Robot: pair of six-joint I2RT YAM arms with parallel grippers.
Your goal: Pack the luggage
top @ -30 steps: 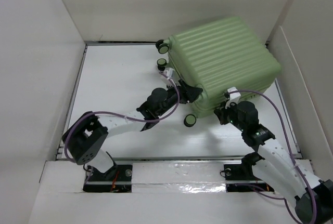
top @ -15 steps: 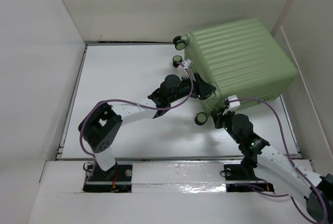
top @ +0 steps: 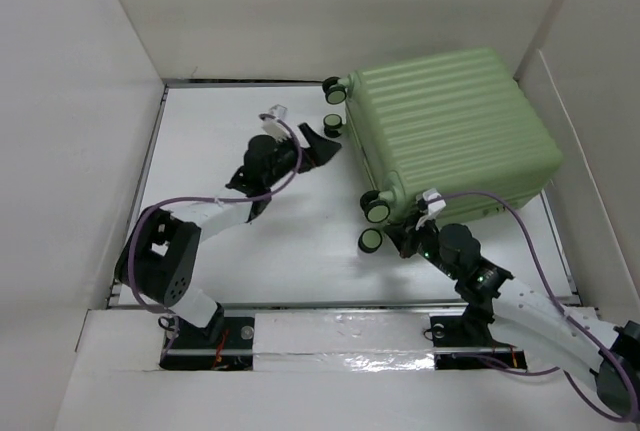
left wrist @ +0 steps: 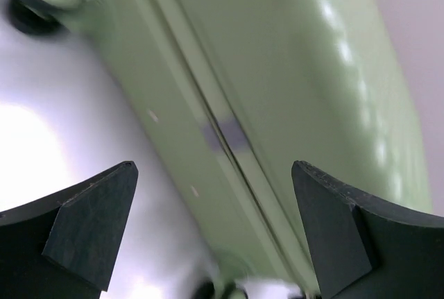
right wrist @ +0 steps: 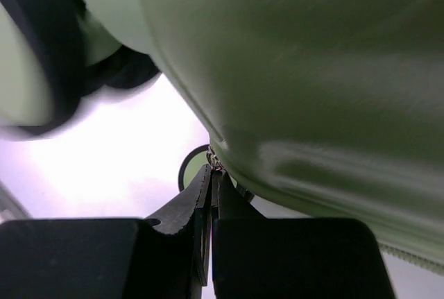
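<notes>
**A:** What are the right fingers [right wrist: 184, 209] doing?

**B:** They're pressed together. Their tips meet a small metal piece [right wrist: 212, 161] under the near-left corner of the luggage [top: 455, 131], just beside the caster wheels [top: 377, 209]. It may be a zipper pull, but it's too small to be sure, and I can't tell if they truly grip it.

**A:** And the left fingers [left wrist: 90, 223]?

**B:** Spread wide and holding nothing. They're clear of the shell and face the seam [left wrist: 222, 136] on the wheel side.

**A:** Where's the luggage?

**B:** Lying flat and closed at the far right of the tabletop [top: 290, 261], wheels pointing left.

**A:** So how should this step be done well?

**B:** I'd judge that opening comes first. Draw the pull slowly along the seam, not away from it. Bring the left fingers against the shell to brace it, because the case could swivel under the pull.
</notes>
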